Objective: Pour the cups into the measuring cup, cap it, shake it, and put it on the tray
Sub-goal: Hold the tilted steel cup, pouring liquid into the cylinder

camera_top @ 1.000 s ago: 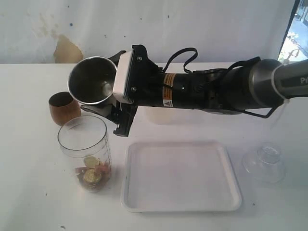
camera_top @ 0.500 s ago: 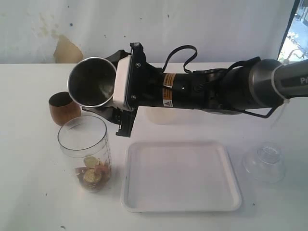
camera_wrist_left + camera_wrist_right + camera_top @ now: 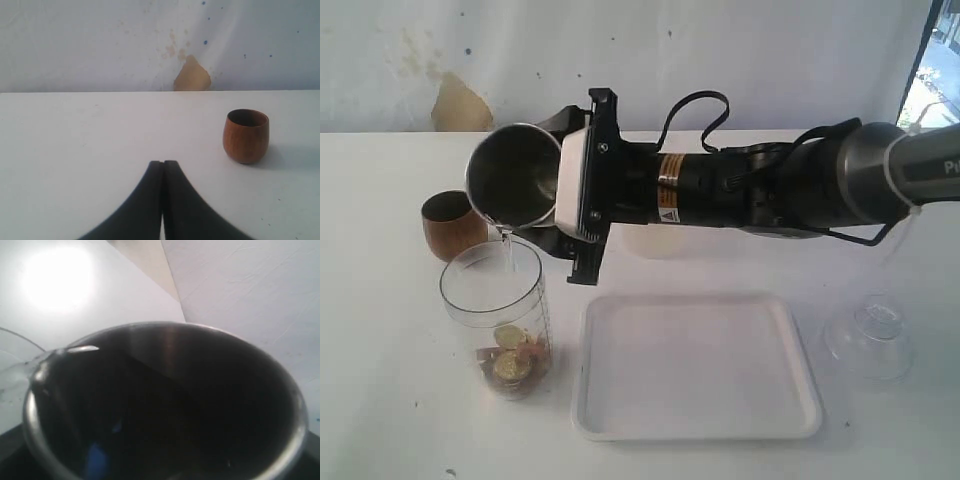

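From where I stood, the right pincer (image 3: 548,183) was grasping the steel tumbler (image 3: 513,188) by its sides, one finger above and one below. It held the tumbler tipped well over, with the mouth facing outward and down above the measuring cup (image 3: 497,315). The measuring cup stood upright and uncapped on the table (image 3: 380,400), just beside the tray (image 3: 700,433), with a few round yellowish pieces (image 3: 510,360) lying at its bottom. A thin clear stream (image 3: 506,250) appeared to run from the tumbler's lowest lip into the measuring cup close to its far wall. The step in hand was judged to be the pour from the tumbler. To do it well, the lip should stay inside the outline of the measuring cup's rim, and a little nearer its centre. The tilt should increase slowly so the stream stays narrow and does not run back down the steel wall. The tumbler must not touch the light plastic cylinder, which could topple. The wooden cup (image 3: 452,224) stood upright behind the measuring cup and apart from it. The left pincer (image 3: 163,170) was clenched on nothing, high over the table and well apart from that cup. A clear domed lid (image 3: 869,340) lay on the table beyond the tray's other end.
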Robot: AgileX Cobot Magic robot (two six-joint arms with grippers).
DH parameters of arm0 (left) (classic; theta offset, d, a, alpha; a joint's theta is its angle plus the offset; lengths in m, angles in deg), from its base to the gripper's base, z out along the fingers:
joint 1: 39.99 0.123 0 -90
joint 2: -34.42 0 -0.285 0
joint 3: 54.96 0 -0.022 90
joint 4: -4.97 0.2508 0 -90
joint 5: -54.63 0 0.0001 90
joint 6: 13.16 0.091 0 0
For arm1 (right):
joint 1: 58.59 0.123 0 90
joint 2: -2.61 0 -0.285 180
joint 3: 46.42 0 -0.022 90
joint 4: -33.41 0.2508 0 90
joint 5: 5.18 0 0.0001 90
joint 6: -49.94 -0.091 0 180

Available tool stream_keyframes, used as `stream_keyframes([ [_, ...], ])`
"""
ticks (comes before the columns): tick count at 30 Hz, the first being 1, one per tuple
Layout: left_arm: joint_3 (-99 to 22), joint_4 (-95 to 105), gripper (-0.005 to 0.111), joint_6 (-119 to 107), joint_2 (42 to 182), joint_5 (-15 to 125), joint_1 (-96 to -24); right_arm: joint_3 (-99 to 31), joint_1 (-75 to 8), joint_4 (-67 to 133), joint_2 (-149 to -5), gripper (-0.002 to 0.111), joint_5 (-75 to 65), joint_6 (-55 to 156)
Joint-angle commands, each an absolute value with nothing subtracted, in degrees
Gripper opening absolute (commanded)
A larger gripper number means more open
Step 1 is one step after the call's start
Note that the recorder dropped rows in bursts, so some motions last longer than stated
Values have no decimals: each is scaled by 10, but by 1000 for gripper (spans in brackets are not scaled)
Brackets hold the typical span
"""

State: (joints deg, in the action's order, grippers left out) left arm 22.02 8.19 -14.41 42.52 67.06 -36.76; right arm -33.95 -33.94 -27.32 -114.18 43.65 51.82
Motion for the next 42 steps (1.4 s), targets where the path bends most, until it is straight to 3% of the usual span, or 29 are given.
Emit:
stream_keyframes([
  [1,223,84,0,-144,422,663,-371,-348,-328,-256,-1129,0,443,559],
  [42,223,84,0,-144,422,663,-371,-366,-316,-255,-1129,0,416,633],
])
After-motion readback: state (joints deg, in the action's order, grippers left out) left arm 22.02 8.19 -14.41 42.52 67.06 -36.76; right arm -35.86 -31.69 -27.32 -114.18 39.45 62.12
